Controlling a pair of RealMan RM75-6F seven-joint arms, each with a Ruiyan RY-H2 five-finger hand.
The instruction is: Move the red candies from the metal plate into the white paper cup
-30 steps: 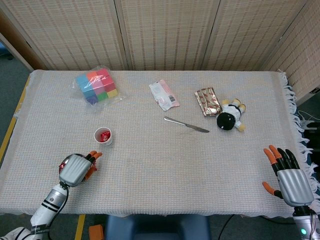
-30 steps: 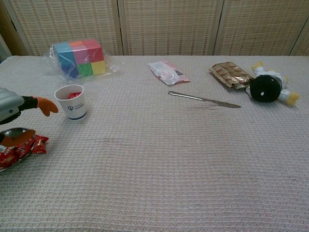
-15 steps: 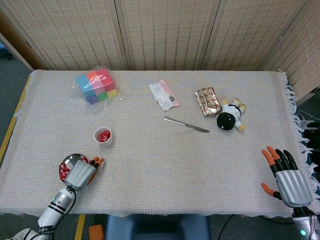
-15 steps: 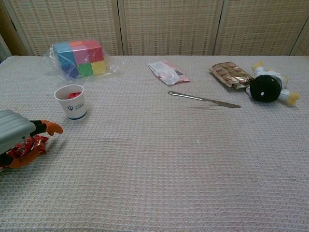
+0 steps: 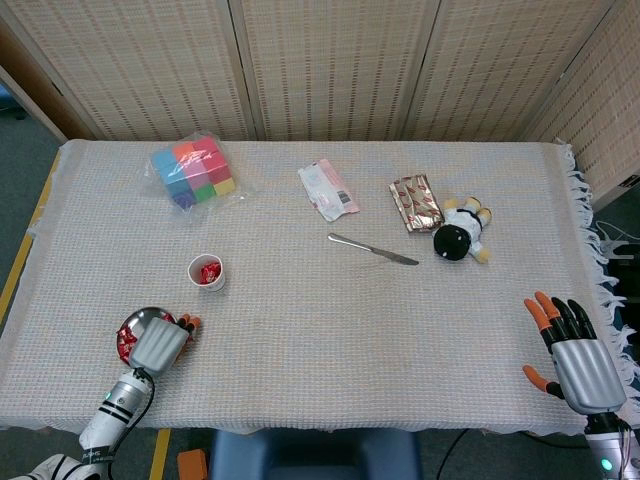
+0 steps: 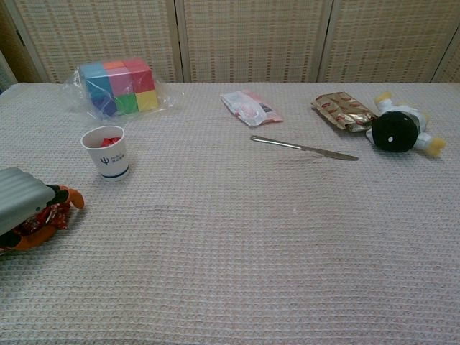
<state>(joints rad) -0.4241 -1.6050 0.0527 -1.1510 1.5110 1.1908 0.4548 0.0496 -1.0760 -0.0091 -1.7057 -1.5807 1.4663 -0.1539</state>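
The metal plate (image 5: 136, 317) lies near the front left table edge with red candies (image 5: 124, 341) on it. My left hand (image 5: 158, 346) is lowered over the plate's right side, its orange fingertips curled down among the candies (image 6: 56, 211). Whether a candy is pinched is hidden under the hand (image 6: 21, 205). The white paper cup (image 5: 207, 272) stands upright just beyond the plate, with red candies inside (image 6: 109, 141). My right hand (image 5: 580, 360) hovers at the front right corner, fingers spread and holding nothing; it does not show in the chest view.
A bag of coloured blocks (image 5: 194, 170) sits at the back left. A pink-white packet (image 5: 328, 190), a table knife (image 5: 372, 250), a gold wrapper (image 5: 416, 202) and a black-and-white plush toy (image 5: 460, 232) lie across the back right half.
My left hand has dropped lower and drawn back over the plate, and its fingers have curled in onto the candies. The right hand has barely moved.
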